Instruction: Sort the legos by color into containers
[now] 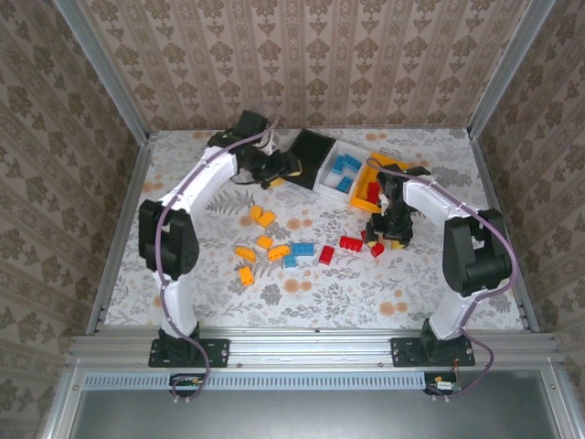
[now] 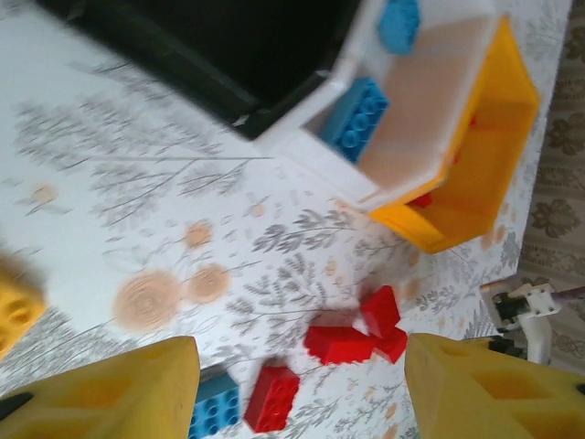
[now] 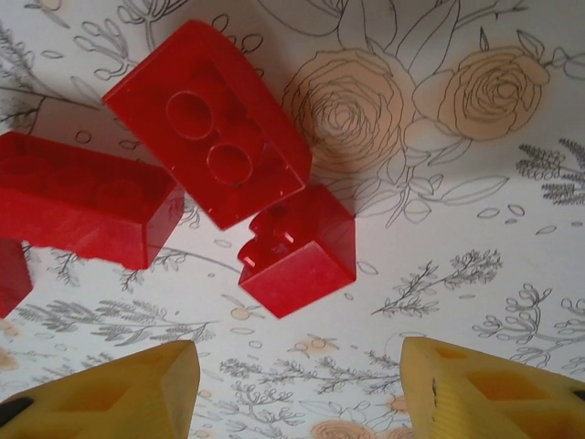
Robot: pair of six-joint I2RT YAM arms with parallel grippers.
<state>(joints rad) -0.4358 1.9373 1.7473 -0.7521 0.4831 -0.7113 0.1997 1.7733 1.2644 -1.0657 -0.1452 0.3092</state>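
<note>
Jaws half open and empty on both sides: left gripper (image 2: 300,366) by black bin (image 2: 228,46), right gripper (image 3: 300,366) over red legos (image 3: 219,119) at table (image 1: 411,293) centre. We see blue legos (image 2: 356,114) in white bin (image 2: 306,151), reds in orange bin (image 2: 475,183); most lie unsorted.

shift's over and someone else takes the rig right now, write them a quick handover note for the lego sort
Left gripper: open, empty, near the black bin.
Right gripper: open, empty, just above the loose red bricks.
Done: blue bricks lie in the white bin, and red bricks in the orange-yellow bin.
Left to do: on the table lie several orange bricks, loose blue bricks and the loose reds. I can make out no bricks in the black bin, so the orange ones likely go there.
</note>
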